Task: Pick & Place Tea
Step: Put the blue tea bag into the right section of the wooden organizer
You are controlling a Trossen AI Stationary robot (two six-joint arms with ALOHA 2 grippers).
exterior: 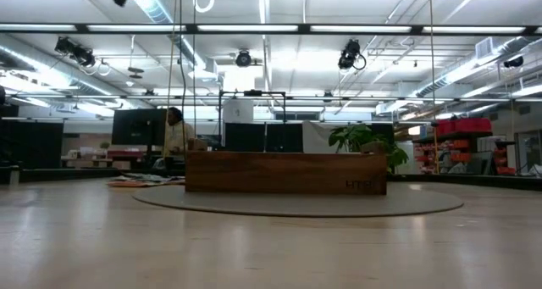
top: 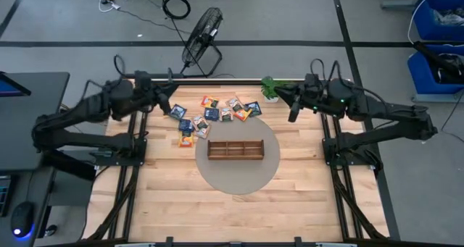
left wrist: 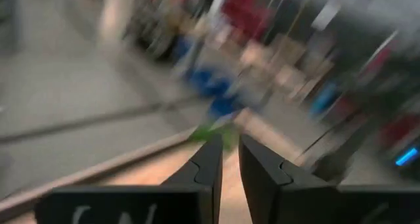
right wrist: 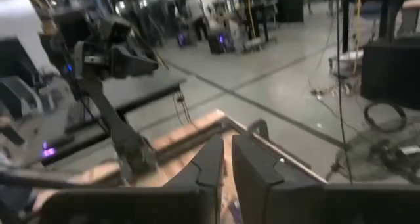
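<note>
wooden table (top: pixel 217 203), tea (top: pixel 217 113) between both arms, fingers (left wrist: pixel 209 168) clenched empty, well apart

left arm: folded at the table's far left corner, reaching inward, raised off the surface | left gripper (top: pixel 172 102): fingers (left wrist: pixel 209 168) nearly together, holding nothing | right arm: mirrored at the far right corner | right gripper (top: pixel 292 115): pointing inward, nearly level, fingers (right wrist: pixel 211 159) nearly together, empty
</note>
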